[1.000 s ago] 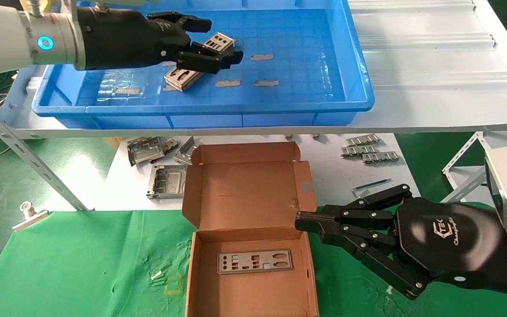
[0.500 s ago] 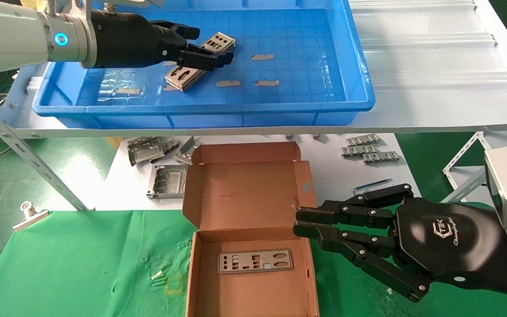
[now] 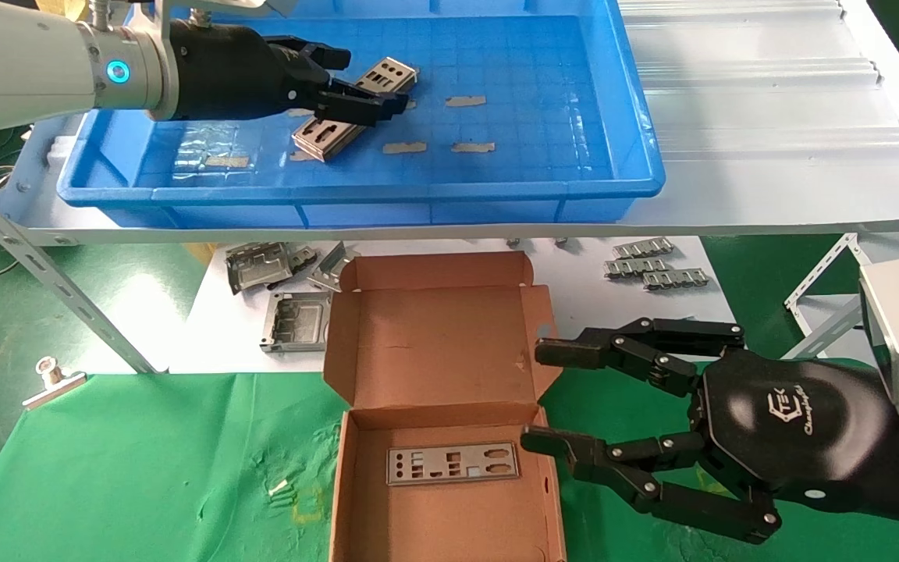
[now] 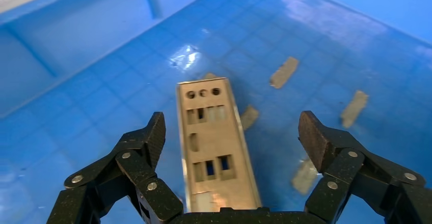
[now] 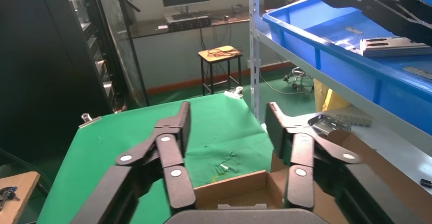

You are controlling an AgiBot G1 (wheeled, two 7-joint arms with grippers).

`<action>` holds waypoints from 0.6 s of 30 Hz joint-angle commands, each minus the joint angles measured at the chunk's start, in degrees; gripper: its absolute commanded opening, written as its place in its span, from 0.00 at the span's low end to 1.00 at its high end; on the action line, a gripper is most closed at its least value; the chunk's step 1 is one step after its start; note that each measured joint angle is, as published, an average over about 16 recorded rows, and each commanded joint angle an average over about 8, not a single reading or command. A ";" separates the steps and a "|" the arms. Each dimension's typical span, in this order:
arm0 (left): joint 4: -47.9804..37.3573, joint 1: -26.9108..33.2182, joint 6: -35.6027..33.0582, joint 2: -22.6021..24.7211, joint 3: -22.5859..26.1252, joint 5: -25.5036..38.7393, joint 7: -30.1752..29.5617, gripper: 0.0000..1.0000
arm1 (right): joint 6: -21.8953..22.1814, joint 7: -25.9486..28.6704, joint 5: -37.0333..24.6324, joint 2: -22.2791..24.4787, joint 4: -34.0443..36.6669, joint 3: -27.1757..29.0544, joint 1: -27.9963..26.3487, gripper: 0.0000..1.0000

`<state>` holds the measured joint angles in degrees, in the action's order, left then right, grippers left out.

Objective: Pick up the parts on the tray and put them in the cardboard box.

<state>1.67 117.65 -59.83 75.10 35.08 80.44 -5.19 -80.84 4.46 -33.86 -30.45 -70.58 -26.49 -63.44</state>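
1. Green cloth covers the near bench, and a white corrugated sheet (image 3: pixel 769 117) forms a raised shelf at the far side, carrying the tray (image 3: pixel 621 117).
2. Several plates (image 3: pixel 340 117) lie in a neat stack on the tray floor just left of its middle; another plate (image 3: pixel 452 464) already lies flat in the cardboard box (image 3: pixel 442 343), which sits open on the near bench.
3. Over the stack hangs the left gripper (image 3: pixel 364 97), its fingers spread wide to either side of a plate and holding nothing.
4. Just right of the box, the right gripper (image 3: pixel 531 398) is partly open and empty.
5. Risk, as I judge it: because the plates are stacked, closing here could catch several or only one edge, so a thin plate might tilt and slip out.
6. Bracket frames (image 3: pixel 278 289) and ridged strips (image 3: pixel 652 265) under the shelf are not for picking.
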 commanded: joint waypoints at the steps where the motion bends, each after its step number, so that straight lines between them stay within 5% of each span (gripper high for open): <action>1: -0.23 0.08 0.68 0.19 0.12 0.18 0.23 0.00 | 0.00 0.00 0.00 0.00 0.00 0.00 0.00 1.00; 18: -1.05 -0.11 3.76 0.91 0.63 0.87 -1.14 0.00 | 0.00 0.00 0.00 0.00 0.00 0.00 0.00 1.00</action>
<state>0.63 117.55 -56.12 76.00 35.67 81.25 -6.34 -80.84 4.46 -33.86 -30.45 -70.58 -26.49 -63.44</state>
